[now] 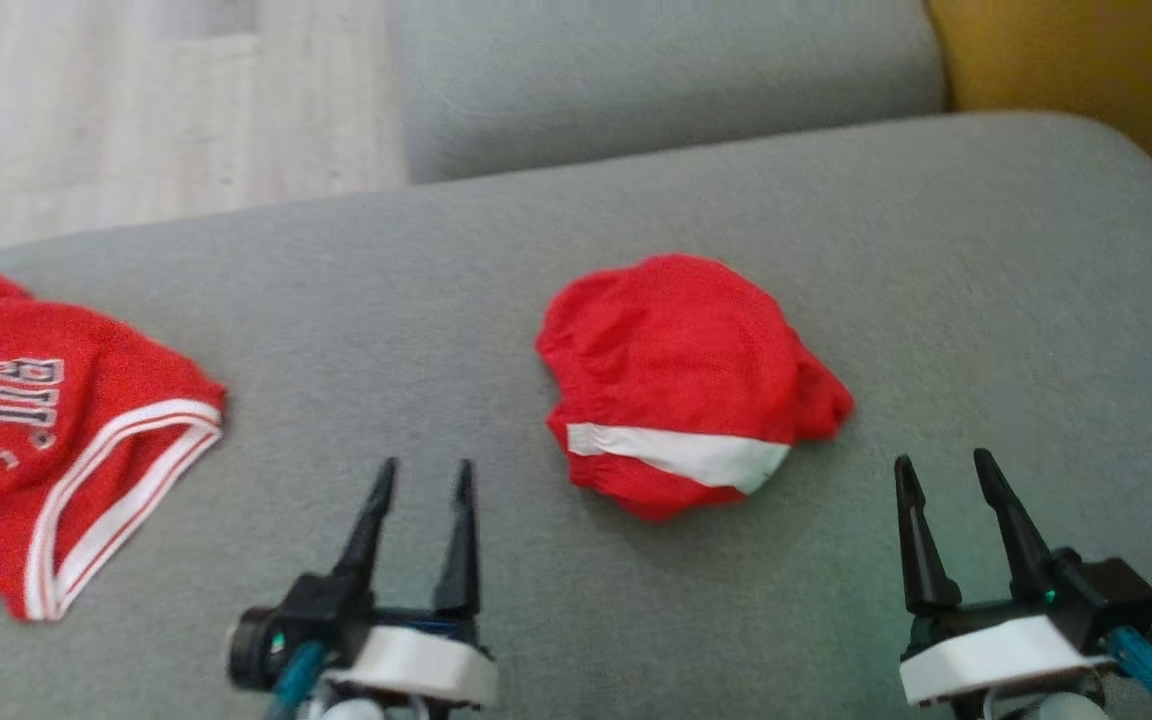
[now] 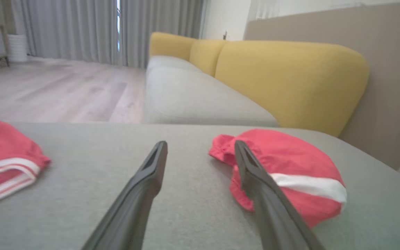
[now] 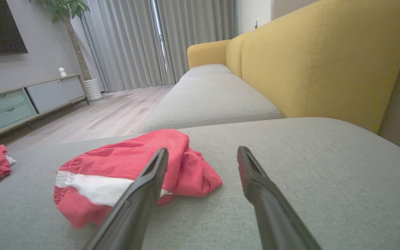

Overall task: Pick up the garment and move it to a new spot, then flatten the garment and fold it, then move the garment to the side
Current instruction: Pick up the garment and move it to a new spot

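On the grey cushion (image 1: pixel 936 250), red shorts (image 1: pixel 681 380) lie crumpled, white stripe toward the robot, between and slightly ahead of both grippers, touching neither. Left gripper (image 1: pixel 426 470): fingers spread, empty. Right gripper (image 1: pixel 941 462): fingers spread, empty. Red jersey (image 1: pixel 56 430) lies well apart at far left; its lettering is partly visible, upside down, reads roughly "BUL".

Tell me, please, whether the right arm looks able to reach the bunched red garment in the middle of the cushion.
Probably yes: the right end effector is open just right of the bunched red garment, with bare grey cushion between them and nothing in the way.
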Controlling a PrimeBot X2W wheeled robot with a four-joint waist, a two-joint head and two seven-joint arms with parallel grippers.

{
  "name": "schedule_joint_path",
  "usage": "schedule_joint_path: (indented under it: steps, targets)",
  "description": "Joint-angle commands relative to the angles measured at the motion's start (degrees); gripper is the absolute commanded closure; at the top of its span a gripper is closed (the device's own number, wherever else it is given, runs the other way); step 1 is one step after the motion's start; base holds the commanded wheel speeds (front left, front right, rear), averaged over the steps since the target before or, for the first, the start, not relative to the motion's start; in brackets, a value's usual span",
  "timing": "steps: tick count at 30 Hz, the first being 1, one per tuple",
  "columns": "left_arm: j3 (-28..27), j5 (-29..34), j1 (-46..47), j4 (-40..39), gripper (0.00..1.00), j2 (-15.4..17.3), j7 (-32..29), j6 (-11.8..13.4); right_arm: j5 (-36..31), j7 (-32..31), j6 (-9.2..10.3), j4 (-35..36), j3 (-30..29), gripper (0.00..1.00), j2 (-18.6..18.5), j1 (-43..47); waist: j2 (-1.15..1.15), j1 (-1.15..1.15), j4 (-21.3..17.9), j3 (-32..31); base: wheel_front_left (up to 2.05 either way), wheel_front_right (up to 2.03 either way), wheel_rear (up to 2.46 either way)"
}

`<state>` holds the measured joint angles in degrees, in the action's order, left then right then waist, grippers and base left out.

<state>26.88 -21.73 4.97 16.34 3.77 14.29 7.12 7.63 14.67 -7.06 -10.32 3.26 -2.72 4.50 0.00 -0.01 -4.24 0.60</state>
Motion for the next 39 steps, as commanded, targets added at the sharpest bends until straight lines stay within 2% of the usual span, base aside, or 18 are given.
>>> schedule_joint_path:
  steps: [1, 7, 13, 27, 39]
  targets:
    - [-4.6, 2.0, -0.4, -4.3, 0.0, -0.4, 0.7, 0.2, -0.1, 0.3, -0.43, 1.6, 0.8, 0.0, -0.2, -0.8, 0.0, 0.01, 3.4, -3.0, 0.0, 0.0, 0.0]
    - [-11.8, 6.5, -9.6, -10.2, 0.0, -0.7, 0.7, -0.8, -0.1, 0.3, -0.43, 1.9, -0.4, 0.0, -0.2, 2.4, 0.0, 0.01, 5.5, -5.5, 0.0, 0.0, 0.0]
    - [-14.3, 9.6, -17.1, -13.6, 0.0, -0.8, 0.7, -1.5, 0.1, 0.3, -0.43, 3.5, -0.3, 0.0, -0.2, 6.0, 0.0, 0.01, 6.8, -7.4, 0.0, 0.0, 0.0]
    - [-14.4, 12.9, -19.0, -14.1, 0.0, -0.9, 0.7, -2.0, 0.7, 0.3, -0.43, 3.9, 0.0, 0.0, -0.2, 8.2, 0.0, 0.01, 7.6, -8.3, 0.0, 0.0, 0.0]
    - [-13.9, 12.7, -18.4, -14.0, 0.0, -0.9, 0.7, -1.9, -0.5, 0.3, -0.43, 3.6, 1.6, 0.0, -0.2, 8.1, 0.0, 0.01, 7.8, -7.9, 0.0, 0.0, 0.0]
